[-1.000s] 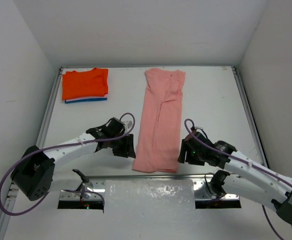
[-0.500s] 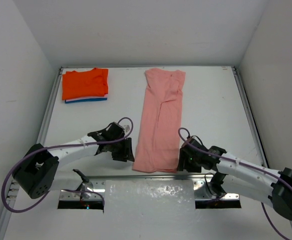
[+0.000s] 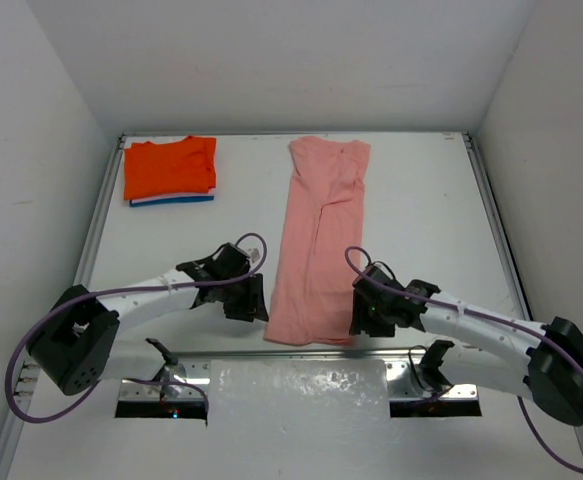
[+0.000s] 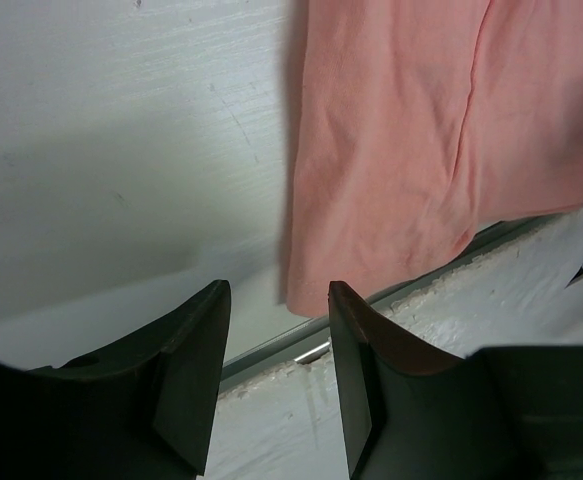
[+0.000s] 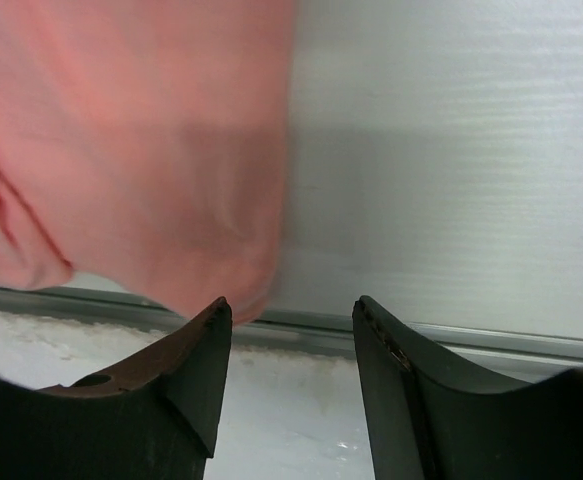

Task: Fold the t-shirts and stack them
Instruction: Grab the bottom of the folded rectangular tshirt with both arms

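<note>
The pale salmon-pink t-shirt [image 3: 317, 245] lies as a long narrow strip down the middle of the table, its hem at the near edge. It also shows in the left wrist view [image 4: 421, 130] and the right wrist view [image 5: 121, 140]. The bright orange t-shirt [image 3: 168, 167] lies folded at the far left on a thin blue t-shirt [image 3: 176, 201] that shows as an edge. My left gripper [image 3: 254, 302] is open and empty just left of the pink hem's corner [image 4: 306, 295]. My right gripper [image 3: 363, 318] is open and empty at the hem's right corner [image 5: 231, 290].
A metal rail [image 3: 301, 350] runs along the table's near edge, with a white padded strip [image 3: 301, 395] in front of it. White walls close in the table on three sides. Bare table lies right of the pink shirt.
My right gripper has moved left, closer to the pink hem's right corner. My left gripper has shifted slightly nearer the hem's left corner. The shirts have not moved.
</note>
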`<state>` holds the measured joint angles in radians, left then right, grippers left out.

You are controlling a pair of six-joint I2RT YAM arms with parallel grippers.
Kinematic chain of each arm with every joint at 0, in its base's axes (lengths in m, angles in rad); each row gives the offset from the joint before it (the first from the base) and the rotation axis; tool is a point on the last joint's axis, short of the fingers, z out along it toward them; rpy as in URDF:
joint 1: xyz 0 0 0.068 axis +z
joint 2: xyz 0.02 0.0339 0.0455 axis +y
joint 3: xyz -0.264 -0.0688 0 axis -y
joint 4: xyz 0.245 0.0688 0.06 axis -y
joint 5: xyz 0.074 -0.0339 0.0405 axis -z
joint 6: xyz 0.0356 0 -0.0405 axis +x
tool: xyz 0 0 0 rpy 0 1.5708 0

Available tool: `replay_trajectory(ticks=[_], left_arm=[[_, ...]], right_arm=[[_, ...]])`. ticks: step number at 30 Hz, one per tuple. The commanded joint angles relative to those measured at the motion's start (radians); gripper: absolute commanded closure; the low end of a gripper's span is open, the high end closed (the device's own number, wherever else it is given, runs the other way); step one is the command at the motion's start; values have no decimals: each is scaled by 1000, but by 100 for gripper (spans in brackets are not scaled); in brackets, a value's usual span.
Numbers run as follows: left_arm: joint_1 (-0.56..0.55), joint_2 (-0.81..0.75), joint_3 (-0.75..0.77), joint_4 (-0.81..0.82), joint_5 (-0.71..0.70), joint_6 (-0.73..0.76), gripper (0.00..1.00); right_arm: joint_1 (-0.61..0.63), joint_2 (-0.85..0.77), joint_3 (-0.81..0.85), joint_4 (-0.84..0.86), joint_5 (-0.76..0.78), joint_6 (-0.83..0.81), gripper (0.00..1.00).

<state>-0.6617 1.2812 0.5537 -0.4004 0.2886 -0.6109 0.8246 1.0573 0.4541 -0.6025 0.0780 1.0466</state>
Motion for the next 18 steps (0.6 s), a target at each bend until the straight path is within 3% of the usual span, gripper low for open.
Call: replay_trajectory(ticks=[1,10,18], left_arm=[[-3,-5,40,3,-19,5,58],[-3,10,31,25,-17,-1,58],[-3,6,46,11,-22,5,58]], right_arm=[[2,1,-17,-45,20,4,49],[2,46,-55,-20,22,-8,50],[2,-42,41,-66,92,3,51]])
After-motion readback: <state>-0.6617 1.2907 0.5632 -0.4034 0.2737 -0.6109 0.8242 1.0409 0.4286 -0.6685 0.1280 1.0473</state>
